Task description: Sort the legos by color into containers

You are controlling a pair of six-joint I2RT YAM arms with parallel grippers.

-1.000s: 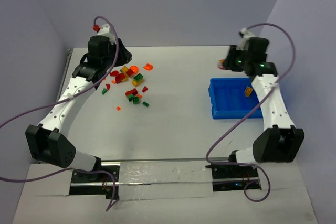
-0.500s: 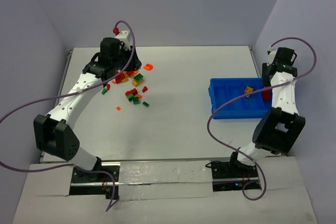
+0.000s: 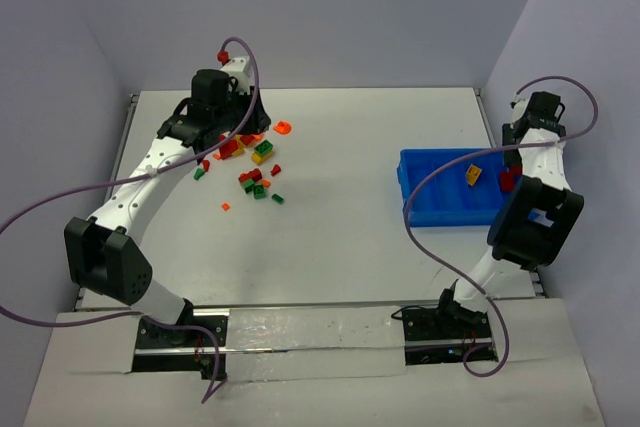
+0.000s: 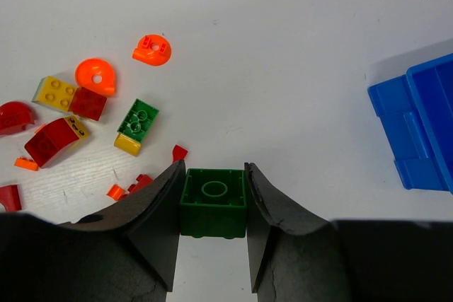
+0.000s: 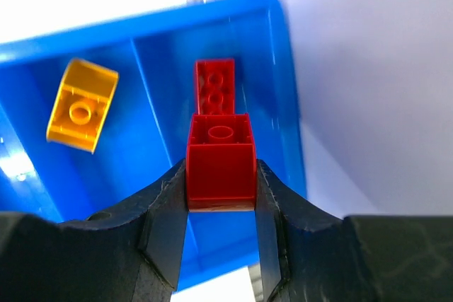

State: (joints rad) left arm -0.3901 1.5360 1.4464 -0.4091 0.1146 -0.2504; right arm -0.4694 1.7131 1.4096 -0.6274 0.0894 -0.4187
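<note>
Over blue bin (image 5: 156, 118), one red brick (image 5: 221, 164) is pinched in right pincer (image 5: 221, 175) | within bin: one yellow brick (image 5: 81, 107), one other red brick (image 5: 214, 86) | left pincer (image 4: 212, 175): one green brick (image 4: 212, 203) pinched, above surface (image 4: 283, 68).

I can read no text, label, brand, number or sign in any of my views. The studs on the green brick (image 4: 212, 203) and on the near red brick (image 5: 221, 164) are too blurred for me to make out any lettering.
</note>
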